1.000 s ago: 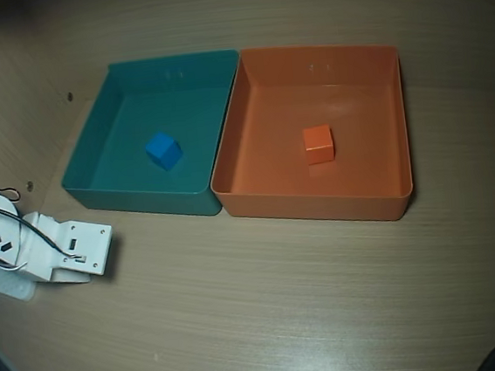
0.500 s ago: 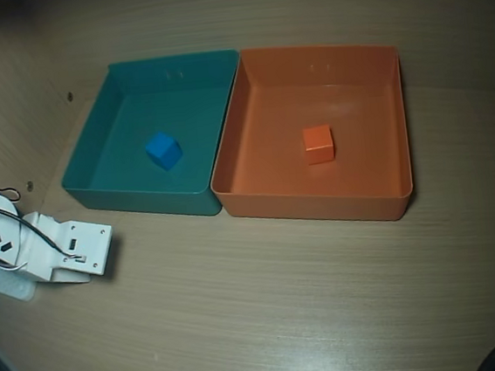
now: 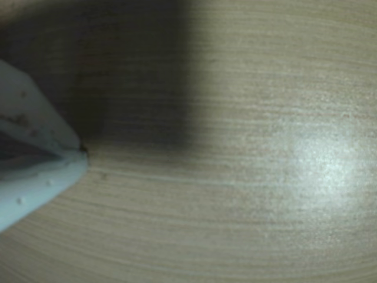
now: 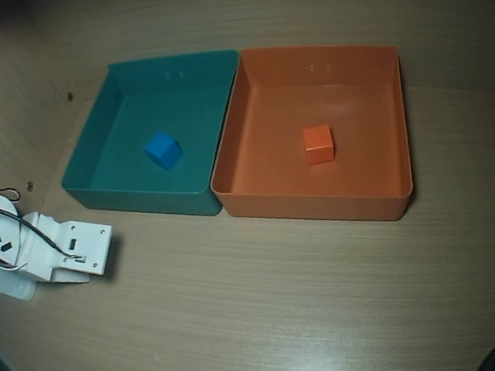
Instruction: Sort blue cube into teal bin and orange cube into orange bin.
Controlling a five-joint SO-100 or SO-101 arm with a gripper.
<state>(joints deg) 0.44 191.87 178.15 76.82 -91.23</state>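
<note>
In the wrist view the claw [image 3: 82,154] has its tips pressed together just above the bare worktop [image 3: 265,194] — holding nothing. Overhead, the blue cube [image 4: 163,150] sits inside the teal bin [image 4: 143,198] — the orange cube [image 4: 318,144] inside the adjoining orange bin [image 4: 320,207].

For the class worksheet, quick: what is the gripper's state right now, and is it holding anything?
Gripper: shut, holding nothing; its tips meet over the bare table in the wrist view.

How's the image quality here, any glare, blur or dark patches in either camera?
Wrist view: soft and blurry, a bright glare patch on the table, a dark shadow at upper left above the pincer. Overhead view: sharper, dim in the corners, mild sheen on the wood at lower right.
</note>
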